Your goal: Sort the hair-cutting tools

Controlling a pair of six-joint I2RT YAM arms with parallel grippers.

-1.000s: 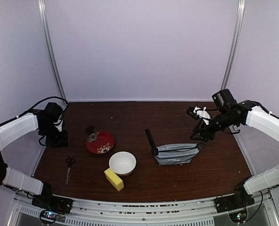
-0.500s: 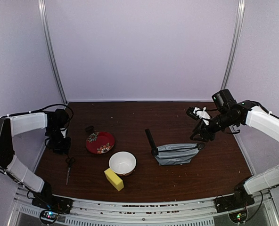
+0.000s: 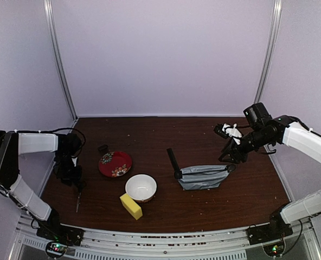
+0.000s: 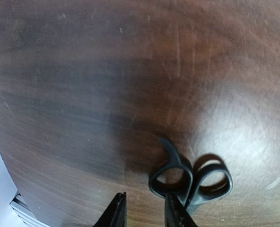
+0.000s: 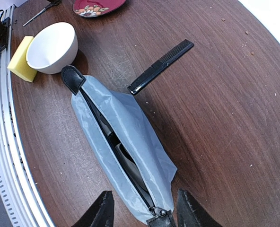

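Observation:
One pair of black-handled scissors (image 3: 78,196) lies on the table at the near left; its handle loops (image 4: 191,181) show low in the left wrist view. My left gripper (image 3: 74,181) is open, low over the handles, with its right finger (image 4: 176,213) against one loop. The black comb (image 3: 173,160) lies beside the grey zip pouch (image 3: 204,176). The stubby black clipper (image 3: 103,148) stands by the plate. My right gripper (image 5: 144,213) is open and empty over the pouch's (image 5: 123,142) zip end. A dark and silvery thing lies inside the open pouch; I cannot tell what it is.
A red patterned plate (image 3: 115,163), a white bowl (image 3: 141,187) and a yellow sponge (image 3: 130,206) sit between the scissors and the pouch. The table's left edge is close beside my left gripper.
My left arm has swung toward the near edge and come down from beside the plate onto the scissors' handles. My right arm has not moved.

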